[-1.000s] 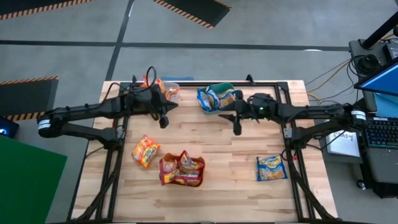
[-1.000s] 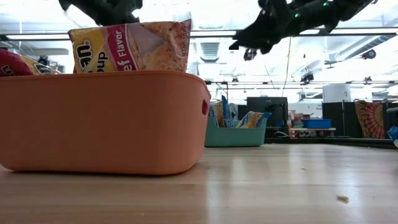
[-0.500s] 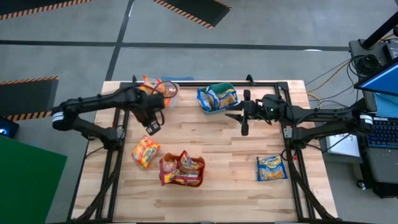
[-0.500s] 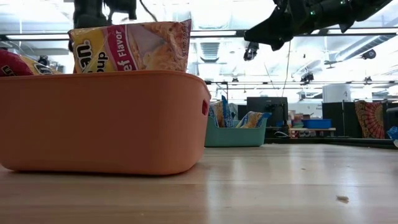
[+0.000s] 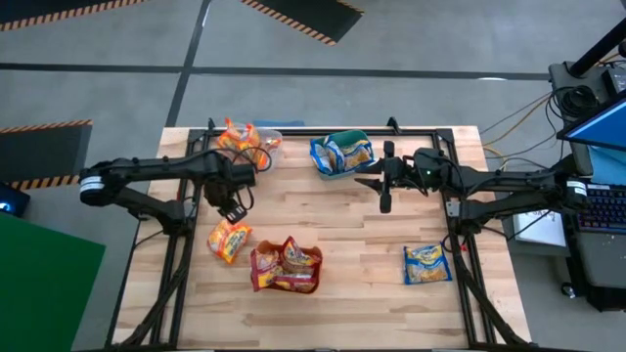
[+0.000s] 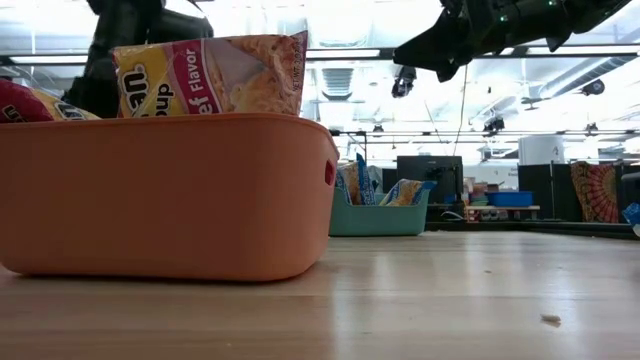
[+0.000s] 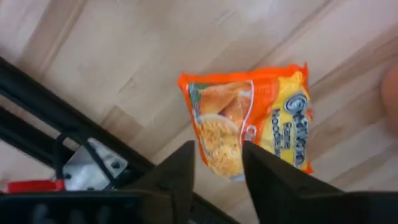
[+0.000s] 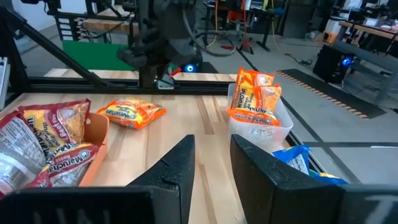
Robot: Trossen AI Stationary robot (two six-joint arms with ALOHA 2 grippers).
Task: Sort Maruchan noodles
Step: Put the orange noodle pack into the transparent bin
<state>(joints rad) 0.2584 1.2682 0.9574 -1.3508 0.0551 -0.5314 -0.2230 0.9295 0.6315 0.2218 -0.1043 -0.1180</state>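
Note:
One orange Maruchan packet (image 5: 228, 240) lies flat on the table, also in the left wrist view (image 7: 255, 118). My left gripper (image 5: 233, 207) (image 7: 217, 149) hovers open just above it, touching nothing. A blue packet (image 5: 426, 264) lies flat near the right edge. More orange packets stand in the clear tub (image 5: 249, 142), blue ones in the teal tub (image 5: 342, 154), dark red ones in the orange tub (image 5: 286, 266). My right gripper (image 5: 384, 200) (image 8: 212, 140) hangs open over bare wood beside the teal tub.
The three tubs stand along the far edge and near the table's middle. In the low view the orange tub's wall (image 6: 170, 190) fills the left foreground, with the teal tub (image 6: 378, 215) behind. A black frame runs round the table. Bare wood lies between the arms.
My left gripper has moved from beside the clear tub toward the near edge and slightly left, ending over the orange packet on the table. My right gripper shifted a little toward the right edge, then stayed still. No packet has moved.

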